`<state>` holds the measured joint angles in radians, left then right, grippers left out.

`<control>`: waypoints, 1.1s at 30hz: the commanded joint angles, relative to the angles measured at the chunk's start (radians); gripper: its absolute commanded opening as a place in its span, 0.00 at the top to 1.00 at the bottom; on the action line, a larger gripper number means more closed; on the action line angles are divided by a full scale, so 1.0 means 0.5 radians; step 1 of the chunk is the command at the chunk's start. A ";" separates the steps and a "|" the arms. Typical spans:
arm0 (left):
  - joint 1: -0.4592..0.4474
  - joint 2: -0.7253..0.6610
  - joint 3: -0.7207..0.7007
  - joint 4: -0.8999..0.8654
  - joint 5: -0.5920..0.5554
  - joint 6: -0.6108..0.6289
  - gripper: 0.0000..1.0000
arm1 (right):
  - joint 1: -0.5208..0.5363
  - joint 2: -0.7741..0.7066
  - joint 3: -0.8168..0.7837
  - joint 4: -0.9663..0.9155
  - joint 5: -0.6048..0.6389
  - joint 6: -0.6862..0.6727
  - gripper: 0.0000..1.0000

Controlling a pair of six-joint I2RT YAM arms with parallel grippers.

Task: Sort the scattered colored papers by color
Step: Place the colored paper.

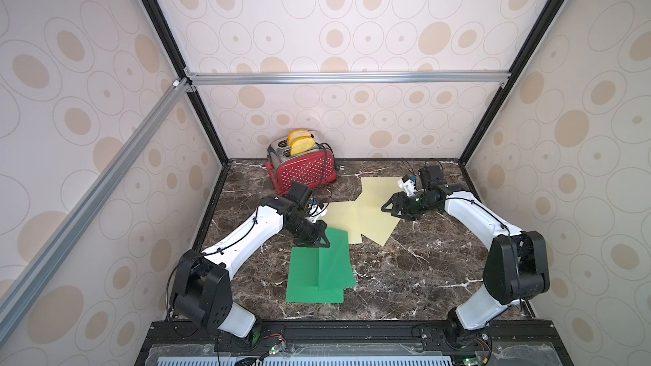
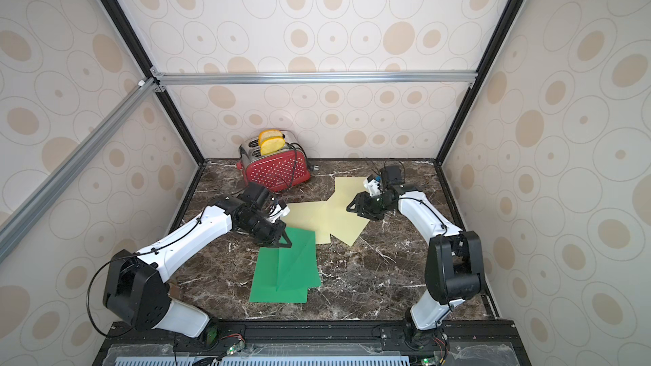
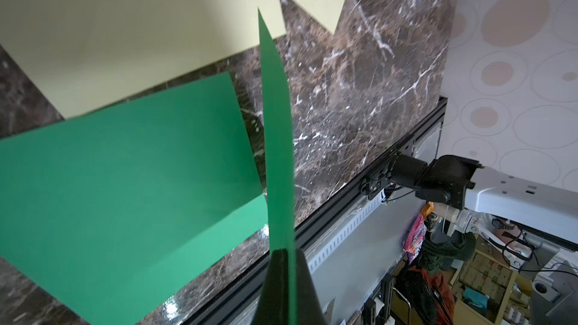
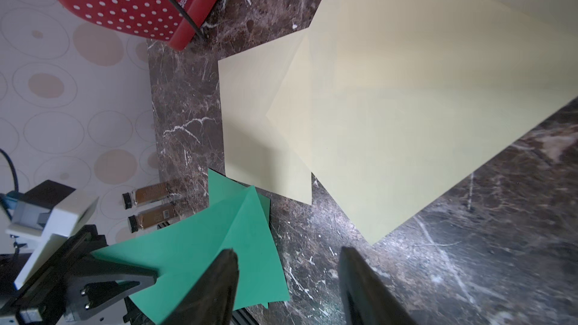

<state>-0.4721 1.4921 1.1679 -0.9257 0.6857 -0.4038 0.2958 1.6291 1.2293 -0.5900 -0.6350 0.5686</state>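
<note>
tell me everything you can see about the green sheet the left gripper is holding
The green sheet is a thin, plain, solid green rectangle of paper, slightly bowed. The left gripper is shut on one edge and holds it lifted and tilted, seen nearly edge-on in the left wrist view. Its far end hangs over the other green sheets lying flat on the table; whether it touches them is unclear.

White-shelled left arm [image 1: 243, 237] and right arm [image 1: 472, 211], black joints, thin black cables; black triangular left end effector [image 1: 324, 244], right end effector [image 1: 384, 208].
</note>
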 commanded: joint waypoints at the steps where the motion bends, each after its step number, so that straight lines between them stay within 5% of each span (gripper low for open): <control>1: 0.006 0.001 -0.037 -0.153 -0.009 0.113 1.00 | 0.063 -0.075 -0.129 0.087 -0.023 0.063 0.43; 15: 0.006 0.239 0.045 -0.425 -0.153 0.469 1.00 | 0.356 -0.126 -0.465 0.591 -0.217 0.247 0.44; 33: 0.008 0.230 -0.023 -0.147 -0.429 0.201 1.00 | 0.541 -0.048 -0.520 0.696 -0.320 0.270 0.48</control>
<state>-0.4721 1.6192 1.1725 -1.0229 0.5095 -0.2665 0.5583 1.5883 0.9684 -0.2440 -0.7738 0.7071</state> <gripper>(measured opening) 0.041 0.519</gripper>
